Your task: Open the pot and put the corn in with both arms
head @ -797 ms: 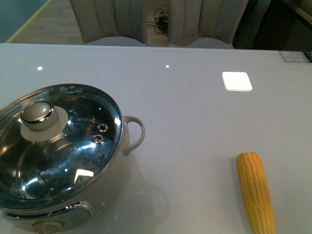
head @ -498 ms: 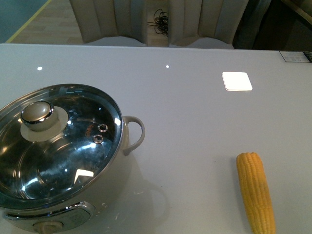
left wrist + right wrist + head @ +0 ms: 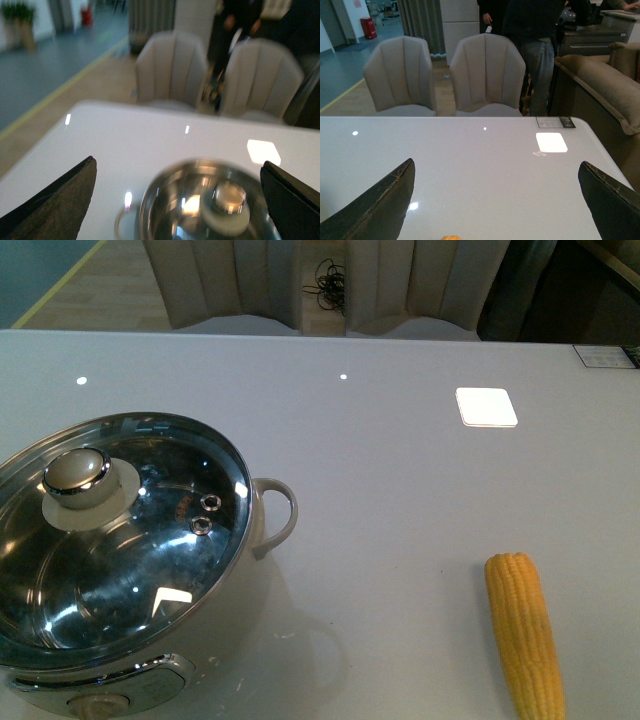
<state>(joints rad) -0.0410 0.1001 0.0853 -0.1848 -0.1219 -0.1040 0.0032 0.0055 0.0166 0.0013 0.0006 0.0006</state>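
On the table [image 3: 400, 480], one lidded pot [image 3: 250, 570], one corn cob [image 3: 525, 635]

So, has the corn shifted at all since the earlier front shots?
No. The corn lies where it did, at the same gap to the right of the pot's loop handle and the same spot below the bright square.

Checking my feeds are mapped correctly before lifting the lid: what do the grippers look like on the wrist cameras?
Left gripper: two dark, matte, wedge-shaped fingers tapering to points, in sharp focus. Right gripper: the same dark wedge fingers, with pale scuffs along the edges. No cables or markings show; the front view shows no arm.
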